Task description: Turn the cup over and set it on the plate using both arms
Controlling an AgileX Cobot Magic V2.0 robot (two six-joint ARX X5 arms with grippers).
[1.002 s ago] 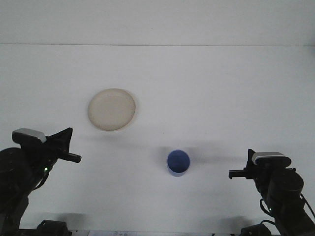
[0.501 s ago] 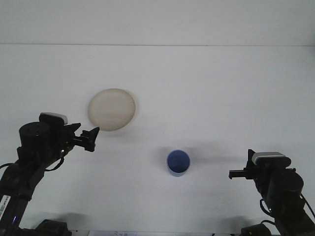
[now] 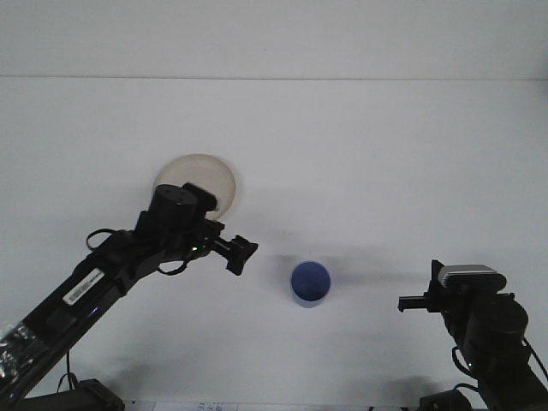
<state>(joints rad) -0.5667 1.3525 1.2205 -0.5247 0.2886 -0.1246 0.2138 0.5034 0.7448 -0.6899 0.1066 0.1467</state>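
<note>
While the left arm is stretched out diagonally from the lower-left corner across the white table (image 3: 385,154), its gripper (image 3: 241,253) is seen just left of the blue cup (image 3: 309,283), apart from it and not touching. The spread of the left fingers cannot be told from this angle; only a dark block at the tip is resolved, and nothing is seen held in it. The cup is found standing mouth-up on the table, right of centre and towards the near edge, its open blue interior facing the camera. The cream plate (image 3: 205,169) is located up and to the left of the cup, well apart from it, flat on the table. Its lower part is covered by the left arm's wrist housing, so only the upper arc and right rim are visible. A white label strip is visible on the left forearm link. The right gripper (image 3: 407,302) is parked at the lower right, pointing left towards the cup but clearly separated from it, with nothing gripped. Whether its fingers are spread or closed cannot be told; only a thin dark profile is shown. A grey camera module is mounted on top of the right wrist.
</note>
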